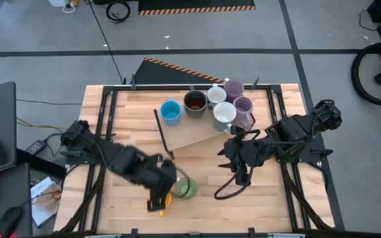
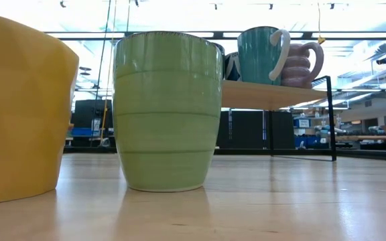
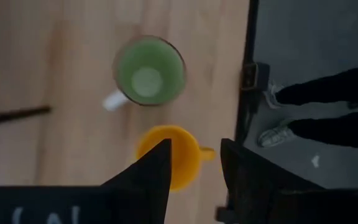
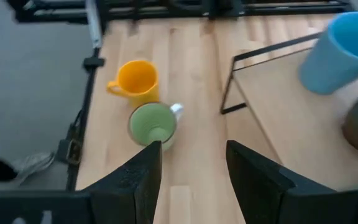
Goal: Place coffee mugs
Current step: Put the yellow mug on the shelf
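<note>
My left pincer (image 3: 194,163) directly above orange mug (image 3: 169,154) — fingers spread, empty, straddling rim on handle side. Mug upright at near edge of table (image 1: 111,211), mouth up, so approach runs straight down. Green mug (image 1: 186,189) just beside it, toward table centre; tight on that side. Right pincer (image 4: 188,168) open, empty, farther off, facing both mugs. Left arm nearer — its grab.

Two mugs before me, the rest behind.
My left hand (image 1: 159,200) hangs over one mug (image 1: 165,199); another mug (image 1: 186,189) sits beside; a shelf (image 1: 190,135) carries the rest.
</note>
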Controlling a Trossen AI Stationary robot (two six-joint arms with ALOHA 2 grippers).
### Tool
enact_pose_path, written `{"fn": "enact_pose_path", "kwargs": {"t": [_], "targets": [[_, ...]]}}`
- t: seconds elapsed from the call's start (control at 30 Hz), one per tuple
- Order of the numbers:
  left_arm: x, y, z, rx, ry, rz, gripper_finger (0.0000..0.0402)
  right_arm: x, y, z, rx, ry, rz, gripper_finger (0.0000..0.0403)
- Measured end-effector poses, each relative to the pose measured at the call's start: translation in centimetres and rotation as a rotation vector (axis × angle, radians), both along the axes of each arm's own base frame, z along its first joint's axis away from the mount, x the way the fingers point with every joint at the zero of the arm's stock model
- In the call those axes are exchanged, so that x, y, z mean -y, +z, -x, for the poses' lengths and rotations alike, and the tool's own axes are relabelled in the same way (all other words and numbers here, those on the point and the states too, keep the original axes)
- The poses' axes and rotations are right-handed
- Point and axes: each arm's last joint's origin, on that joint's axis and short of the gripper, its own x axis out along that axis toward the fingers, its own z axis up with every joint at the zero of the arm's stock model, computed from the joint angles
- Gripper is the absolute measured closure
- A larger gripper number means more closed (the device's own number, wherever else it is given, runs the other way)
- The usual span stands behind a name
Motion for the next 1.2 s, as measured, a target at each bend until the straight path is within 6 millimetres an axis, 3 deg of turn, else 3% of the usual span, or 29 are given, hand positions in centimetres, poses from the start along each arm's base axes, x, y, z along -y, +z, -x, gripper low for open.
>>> {"fn": "enact_pose_path", "kwargs": {"t": [0.3, 0.47, 0.63, 0.83, 1.2], "targets": [[4.2, -5.6, 0.7, -0.058, 0.111, 0.078, 0.0259, 0.2, 0.1, -0.1, 0.027, -0.116, -0.017, 0.0218], [4.7, -9.0, 0.9, -0.120, 0.172, 0.108, 0.0248, 0.4, 0.1, -0.1, 0.046, -0.159, -0.004, 0.0218], [4.7, -11.2, 0.9, -0.151, 0.159, 0.108, 0.0198, 0.3, 0.2, -0.2, 0.057, -0.173, -0.018, 0.0218], [5.2, -11.8, 1.2, -0.114, -0.028, -0.016, 0.0154, 0.3, 0.2, -0.2, 0.059, -0.175, -0.022, 0.0218], [7.6, -15.8, 1.1, -0.151, -0.311, -0.198, 0.0181, 0.3, 0.2, -0.2, 0.059, -0.175, -0.022, 0.0218]]}}
